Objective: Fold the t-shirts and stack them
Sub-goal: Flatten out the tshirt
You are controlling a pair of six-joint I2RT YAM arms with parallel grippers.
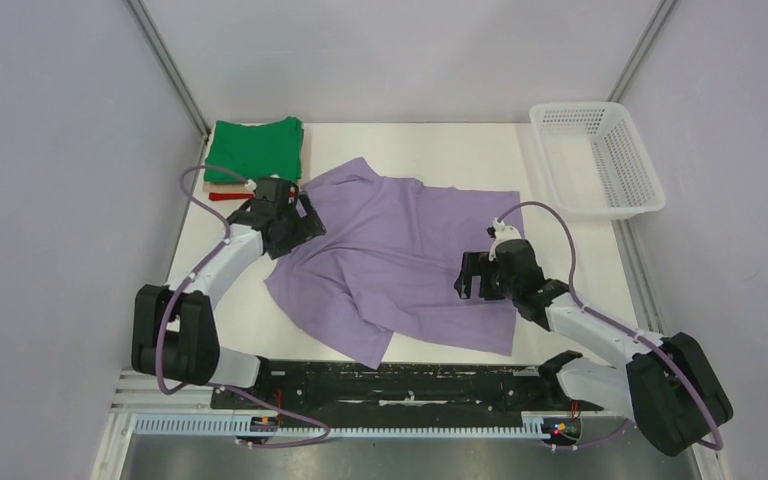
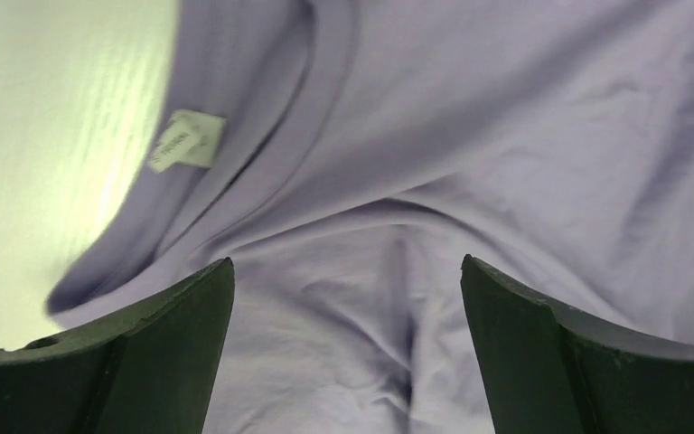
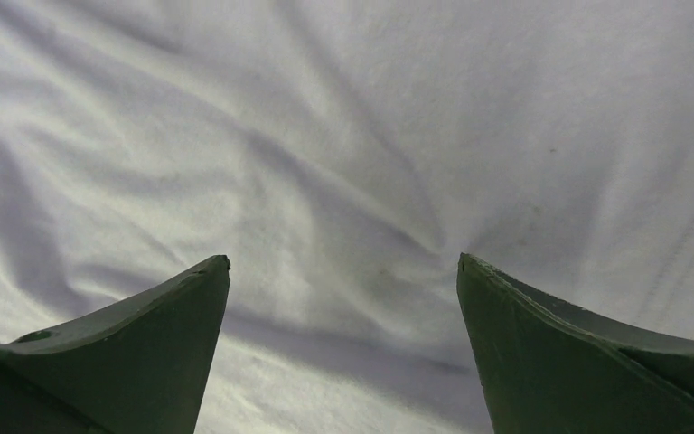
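The lavender-purple t-shirt (image 1: 400,255) lies spread and wrinkled on the white table, one side folded over at the near left. My left gripper (image 1: 305,222) is open just above its left edge, near the collar; the left wrist view shows the cloth (image 2: 434,136), the collar and its white label (image 2: 185,140) between the spread fingers. My right gripper (image 1: 468,278) is open above the shirt's right part; the right wrist view shows only wrinkled purple cloth (image 3: 325,154). Folded shirts are stacked at the far left, green (image 1: 255,148) on top, tan and red (image 1: 222,196) edges below.
A white plastic mesh basket (image 1: 595,158) stands at the far right corner. Grey walls with metal posts close in the table on both sides. The black arm rail (image 1: 400,385) runs along the near edge.
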